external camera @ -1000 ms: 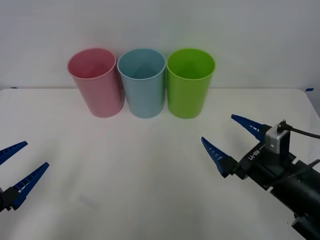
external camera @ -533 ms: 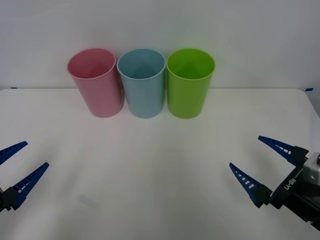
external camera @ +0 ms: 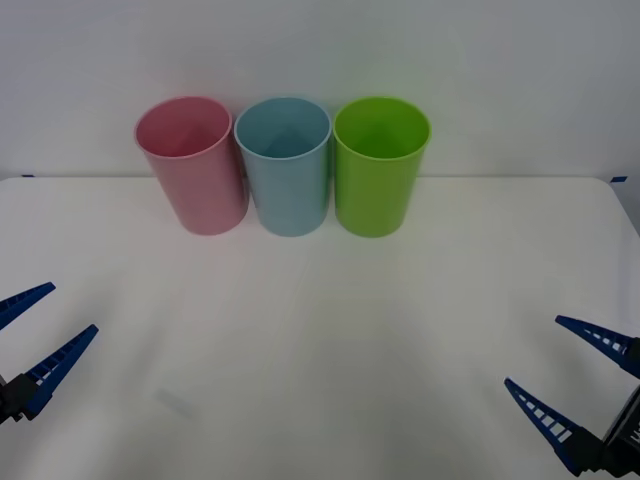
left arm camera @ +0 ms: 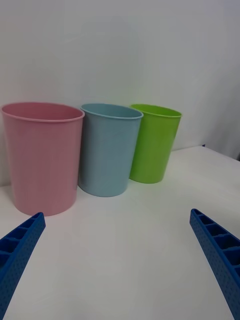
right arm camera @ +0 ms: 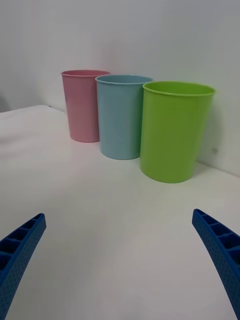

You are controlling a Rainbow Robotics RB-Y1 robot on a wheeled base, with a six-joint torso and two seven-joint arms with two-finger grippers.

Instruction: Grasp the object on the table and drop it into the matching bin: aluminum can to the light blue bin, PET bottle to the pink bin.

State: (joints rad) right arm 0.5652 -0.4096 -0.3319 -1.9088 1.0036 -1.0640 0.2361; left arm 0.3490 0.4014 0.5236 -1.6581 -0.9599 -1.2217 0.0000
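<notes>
**Moving clear, nothing in either grip**

With the left gripper point(external camera: 35, 335) waiting at the left and the right gripper point(external camera: 580, 385) still moving back to the near right corner, both are spread, holding nothing. No can is visible on it, so I'd guess it's inside the light blue bin point(external camera: 285, 165) at the far edge beside the pink bin point(external camera: 192, 165); nothing is left to grasp.

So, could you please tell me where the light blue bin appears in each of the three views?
Front view: light blue bin, middle of the three cups at the table's far edge.
Right wrist view, between the pink bin and the lime green cup.
Left wrist view, again the middle cup.
Shared landmark: the lime green cup.
</notes>
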